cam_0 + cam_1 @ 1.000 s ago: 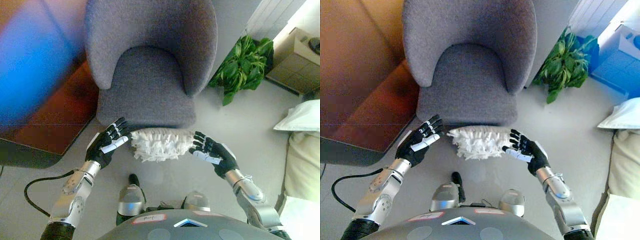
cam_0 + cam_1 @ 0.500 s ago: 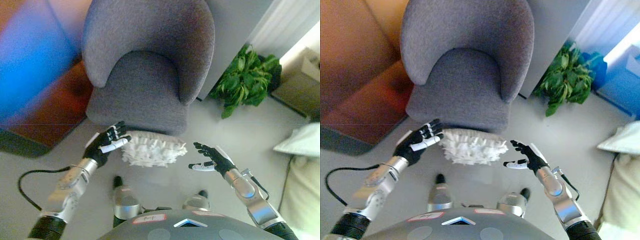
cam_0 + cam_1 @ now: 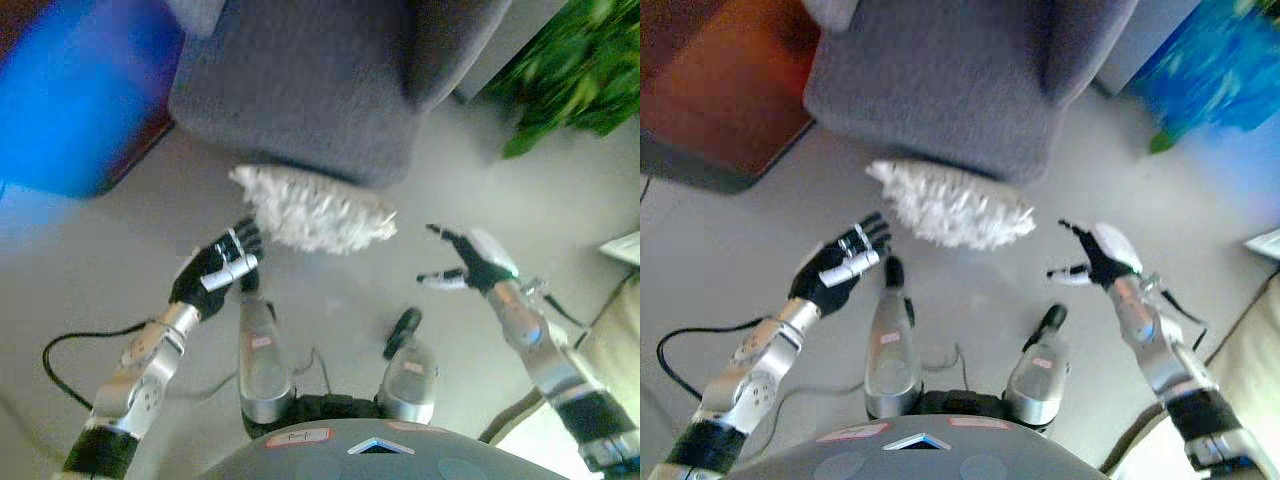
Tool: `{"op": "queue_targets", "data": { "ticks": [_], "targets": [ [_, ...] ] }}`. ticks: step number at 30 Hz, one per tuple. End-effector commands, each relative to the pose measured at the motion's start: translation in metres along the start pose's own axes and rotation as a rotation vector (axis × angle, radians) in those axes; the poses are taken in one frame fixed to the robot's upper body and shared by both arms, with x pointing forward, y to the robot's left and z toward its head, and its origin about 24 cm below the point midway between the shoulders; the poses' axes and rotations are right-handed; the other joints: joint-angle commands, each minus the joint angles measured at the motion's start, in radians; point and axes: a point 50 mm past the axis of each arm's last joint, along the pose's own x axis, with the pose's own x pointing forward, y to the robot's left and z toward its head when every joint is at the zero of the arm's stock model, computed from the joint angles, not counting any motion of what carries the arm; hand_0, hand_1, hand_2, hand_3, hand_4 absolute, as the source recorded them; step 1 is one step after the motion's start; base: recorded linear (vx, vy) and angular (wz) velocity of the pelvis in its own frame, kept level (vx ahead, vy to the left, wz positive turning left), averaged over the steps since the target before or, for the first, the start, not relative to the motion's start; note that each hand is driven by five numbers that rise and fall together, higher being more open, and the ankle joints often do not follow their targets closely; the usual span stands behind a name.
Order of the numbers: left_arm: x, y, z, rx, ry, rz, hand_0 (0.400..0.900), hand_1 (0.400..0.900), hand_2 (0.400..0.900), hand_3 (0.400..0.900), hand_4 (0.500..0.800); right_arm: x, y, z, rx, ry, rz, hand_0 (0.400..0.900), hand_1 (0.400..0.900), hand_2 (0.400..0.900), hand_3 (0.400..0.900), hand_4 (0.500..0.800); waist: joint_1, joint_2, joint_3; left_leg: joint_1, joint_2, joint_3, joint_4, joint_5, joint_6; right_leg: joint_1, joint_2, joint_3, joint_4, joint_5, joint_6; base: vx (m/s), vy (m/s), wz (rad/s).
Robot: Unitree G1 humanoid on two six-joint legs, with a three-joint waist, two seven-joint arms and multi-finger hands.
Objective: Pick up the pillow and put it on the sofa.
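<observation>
The white shaggy pillow (image 3: 315, 208) sits just in front of the grey armchair (image 3: 300, 80), below its seat edge; whether it rests on the floor I cannot tell. My left hand (image 3: 215, 270) is below and left of the pillow, fingers spread and open, not touching it. My right hand (image 3: 468, 265) is out to the pillow's right, also open, with a clear gap between it and the pillow. Neither hand holds anything.
A green plant (image 3: 580, 70) stands at the upper right beside the armchair. A reddish-brown wooden surface (image 3: 720, 80) lies to the left. A white cushion (image 3: 625, 245) shows at the right edge. Pale grey floor surrounds the pillow.
The camera has tipped downward. Both hands have come off the pillow's ends and drawn apart, the right first, then the left. The pillow now sits free at the chair's front.
</observation>
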Motion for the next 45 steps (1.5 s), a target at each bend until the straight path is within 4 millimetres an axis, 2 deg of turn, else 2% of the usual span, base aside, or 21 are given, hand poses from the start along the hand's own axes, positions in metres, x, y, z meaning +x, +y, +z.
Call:
{"op": "queue_targets", "data": {
  "ticks": [1, 5, 6, 14, 17, 19, 20, 22, 27, 34, 40, 45],
  "targets": [
    [0.005, -0.004, 0.035, 0.03, -0.193, -0.033, 0.9, 0.9, 0.9, 0.9, 0.8, 0.014, -0.033, 0.02, -0.027, -0.11, -0.179, 0.9, 0.9, 0.9, 0.9, 0.8, 0.024, -0.018, -0.033, 0.0, 0.094, -0.046, 0.116, -0.105, 0.004, -0.207, -0.094, 0.098, 0.094, 0.049, -0.006, -0.23, 0.015, 0.33],
    [0.014, -0.01, 0.041, 0.037, -0.223, -0.047, 0.9, 0.9, 0.9, 0.9, 0.8, 0.023, -0.047, 0.028, -0.019, -0.135, -0.24, 0.9, 0.9, 0.9, 0.9, 0.8, 0.024, -0.01, -0.002, -0.097, 0.079, -0.025, 0.184, -0.128, 0.012, -0.326, -0.106, 0.128, 0.193, 0.019, -0.004, -0.17, 0.019, 0.25],
    [0.017, -0.012, 0.045, 0.032, -0.248, -0.052, 0.9, 0.9, 0.9, 0.9, 0.8, 0.026, -0.057, 0.033, -0.023, -0.148, -0.273, 0.9, 0.9, 0.9, 0.9, 0.8, 0.023, -0.002, 0.011, -0.142, 0.084, -0.02, 0.216, -0.142, 0.017, -0.38, -0.11, 0.14, 0.24, 0.001, -0.005, -0.16, 0.04, 0.17],
    [0.028, -0.023, 0.064, 0.034, -0.352, -0.096, 0.9, 0.9, 0.9, 0.9, 0.8, 0.035, -0.097, 0.053, -0.099, -0.212, -0.442, 0.9, 0.9, 0.9, 0.9, 0.8, 0.014, 0.043, 0.036, -0.352, 0.099, -0.002, 0.37, -0.195, 0.031, -0.604, -0.13, 0.188, 0.452, -0.076, -0.015, -0.13, 0.064, 0.18],
    [0.029, -0.026, 0.07, 0.033, -0.383, -0.099, 0.9, 0.9, 0.9, 0.9, 0.8, 0.037, -0.106, 0.058, -0.117, -0.224, -0.486, 0.9, 0.9, 0.9, 0.9, 0.8, 0.011, 0.055, 0.038, -0.414, 0.11, -0.002, 0.43, -0.212, 0.034, -0.67, -0.138, 0.211, 0.538, -0.108, -0.025, -0.07, 0.065, 0.17],
    [0.03, -0.027, 0.074, 0.026, -0.403, -0.107, 0.9, 0.9, 0.9, 0.9, 0.8, 0.039, -0.114, 0.062, -0.119, -0.227, -0.524, 0.9, 0.9, 0.9, 0.9, 0.8, 0.013, 0.063, 0.039, -0.471, 0.114, -0.012, 0.496, -0.23, 0.033, -0.729, -0.149, 0.234, 0.621, -0.141, -0.033, -0.01, 0.032, 0.23],
    [0.03, -0.027, 0.075, 0.021, -0.405, -0.109, 0.9, 0.9, 0.9, 0.9, 0.8, 0.04, -0.115, 0.062, -0.119, -0.223, -0.521, 0.9, 0.9, 0.9, 0.9, 0.8, 0.015, 0.065, 0.039, -0.486, 0.121, -0.021, 0.545, -0.271, 0.023, -0.747, -0.158, 0.249, 0.677, -0.186, -0.025, 0.05, 0.017, 0.21],
    [0.03, -0.029, 0.077, 0.02, -0.413, -0.118, 0.9, 0.9, 0.9, 0.9, 0.8, 0.042, -0.116, 0.064, -0.114, -0.216, -0.515, 0.9, 0.9, 0.9, 0.9, 0.8, 0.018, 0.068, 0.041, -0.529, 0.126, -0.037, 0.602, -0.29, 0.02, -0.794, -0.167, 0.277, 0.734, -0.212, -0.029, 0.02, 0.03, 0.18],
    [0.029, -0.032, 0.079, 0.019, -0.423, -0.132, 0.9, 0.9, 0.9, 0.9, 0.8, 0.048, -0.118, 0.064, -0.105, -0.2, -0.499, 0.9, 0.9, 0.9, 0.9, 0.8, 0.025, 0.076, 0.046, -0.609, 0.126, -0.068, 0.701, -0.317, 0.017, -0.878, -0.178, 0.329, 0.827, -0.244, -0.034, -0.02, 0.025, 0.14],
    [0.029, -0.033, 0.082, 0.041, -0.447, -0.148, 0.9, 0.9, 0.9, 0.9, 0.8, 0.06, -0.128, 0.066, -0.139, -0.162, -0.56, 0.9, 0.9, 0.9, 0.9, 0.8, 0.042, 0.094, 0.053, -0.73, 0.129, -0.129, 0.866, -0.359, 0.01, -0.991, -0.193, 0.414, 0.994, -0.304, -0.037, -0.01, 0.006, 0.19],
    [0.031, -0.036, 0.087, 0.069, -0.461, -0.148, 0.9, 0.9, 0.9, 0.9, 0.8, 0.071, -0.138, 0.065, -0.169, -0.118, -0.587, 0.9, 0.9, 0.9, 0.9, 0.8, 0.059, 0.107, 0.061, -0.799, 0.116, -0.178, 0.977, -0.394, 0.0, -1.041, -0.2, 0.457, 1.098, -0.358, -0.046, 0.0, -0.006, 0.15],
    [0.032, -0.038, 0.088, 0.074, -0.468, -0.162, 0.9, 0.9, 0.9, 0.9, 0.8, 0.078, -0.149, 0.061, -0.184, -0.048, -0.606, 0.9, 0.9, 0.9, 0.9, 0.8, 0.074, 0.115, 0.062, -0.835, 0.104, -0.198, 1.035, -0.413, -0.005, -1.068, -0.205, 0.465, 1.152, -0.389, -0.056, 0.0, -0.014, 0.11]
  ]
}}
